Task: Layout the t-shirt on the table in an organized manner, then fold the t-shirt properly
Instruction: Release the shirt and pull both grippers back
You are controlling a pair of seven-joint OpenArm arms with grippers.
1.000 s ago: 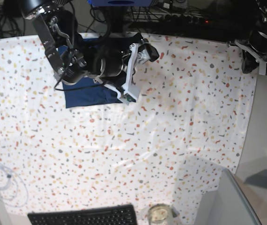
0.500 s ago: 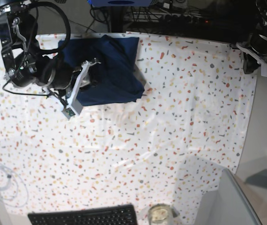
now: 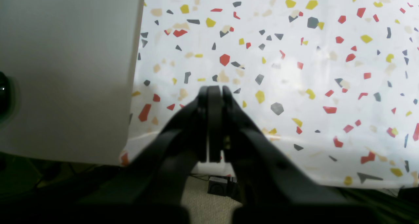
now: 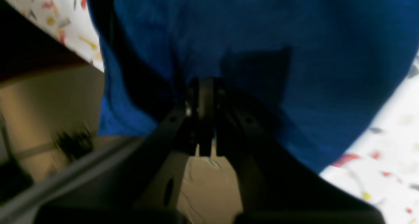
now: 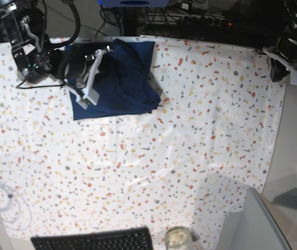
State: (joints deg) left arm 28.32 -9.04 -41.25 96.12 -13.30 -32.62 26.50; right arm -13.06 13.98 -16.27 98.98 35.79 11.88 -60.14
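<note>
T-shirt: the t-shirt point(image 5: 120, 80) lies bunched in a rough folded heap at the far left part of the table point(image 5: 190, 135), its top edge at the table's far rim; it shows as plain dark navy, with a lower corner spreading toward the table's middle.
Table: white cloth with red, orange, grey and yellow flecks, creased in places; most of it lies bare.
Right gripper: the right gripper point(image 4: 204, 86) hangs over the shirt's left part, jaws pressed together; in the right wrist view its tips sit against the blue fabric point(image 4: 262, 53), but the blur does not show whether any cloth is pinched between them.
Left gripper: the left gripper point(image 3: 212, 93) is at the table's far right corner, well apart from the shirt, jaws closed on nothing, over the speckled cloth near its edge.
Containers: a small glass jar point(image 5: 177, 238) stands at the near edge, just beside the black keyboard point(image 5: 94, 241); something pale shows inside it, too small to tell what.
Other: a coil of thin white cable point(image 5: 2, 203) lies at the near left; a grey panel point(image 5: 252, 224) covers the near right corner.
</note>
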